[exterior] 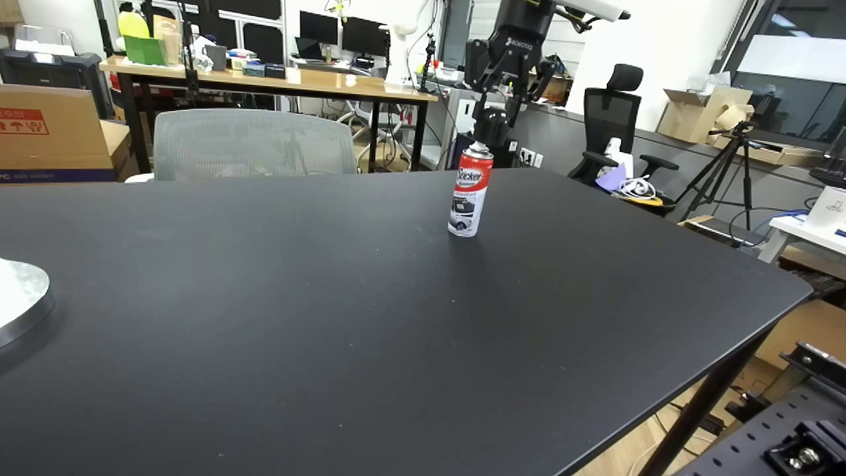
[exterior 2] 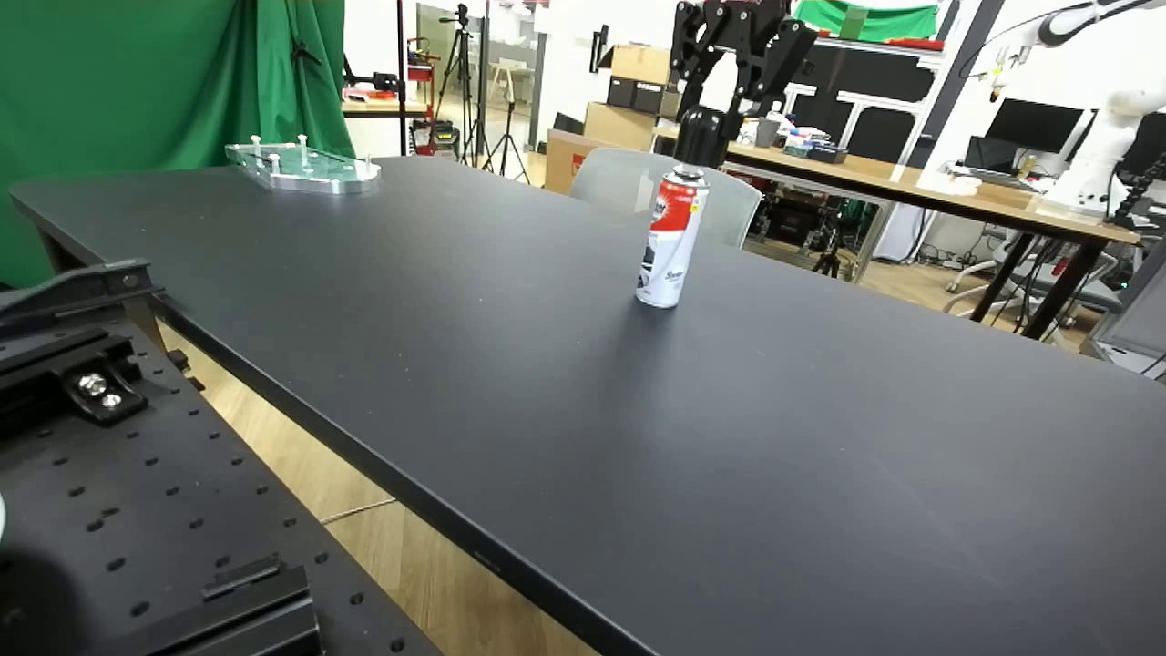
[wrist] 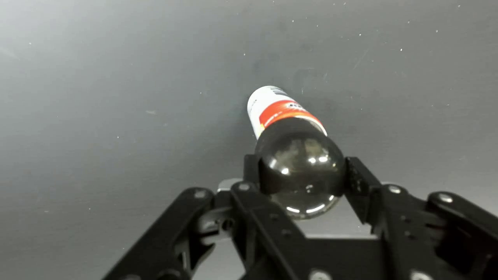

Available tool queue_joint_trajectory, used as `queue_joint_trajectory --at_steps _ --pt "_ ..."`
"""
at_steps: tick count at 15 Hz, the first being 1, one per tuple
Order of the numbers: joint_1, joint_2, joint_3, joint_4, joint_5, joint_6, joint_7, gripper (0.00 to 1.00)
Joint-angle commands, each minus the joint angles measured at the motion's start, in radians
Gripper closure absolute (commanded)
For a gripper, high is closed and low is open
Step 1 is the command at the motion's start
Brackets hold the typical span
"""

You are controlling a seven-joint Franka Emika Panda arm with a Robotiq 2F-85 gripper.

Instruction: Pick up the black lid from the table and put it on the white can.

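The white can (exterior: 470,192) stands upright on the black table (exterior: 277,297), with a red band on its upper part; it also shows in an exterior view (exterior 2: 672,246). My gripper (wrist: 300,173) is shut on the black lid (wrist: 301,155), one finger on each side of it. In both exterior views the lid (exterior: 491,127) (exterior 2: 701,137) is right at the can's top, set slightly to one side of it. The can's silver top shows just under the lid; I cannot tell whether they touch. In the wrist view the lid hides the can's (wrist: 268,99) top.
A clear plate with white posts (exterior 2: 305,169) lies at one end of the table. A grey mesh chair (exterior: 254,142) stands at the table's far edge. A perforated dark metal plate (exterior 2: 182,510) is beside the table's near edge.
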Motion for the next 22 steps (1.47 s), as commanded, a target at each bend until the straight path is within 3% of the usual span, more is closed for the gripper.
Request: queue_joint_trajectory --at_steps 1,22 --pt "0.003 0.033 0.008 0.055 0.002 -0.019 0.012 0.68" --pt "0.001 0.052 0.014 0.053 0.008 -0.019 0.017 0.68"
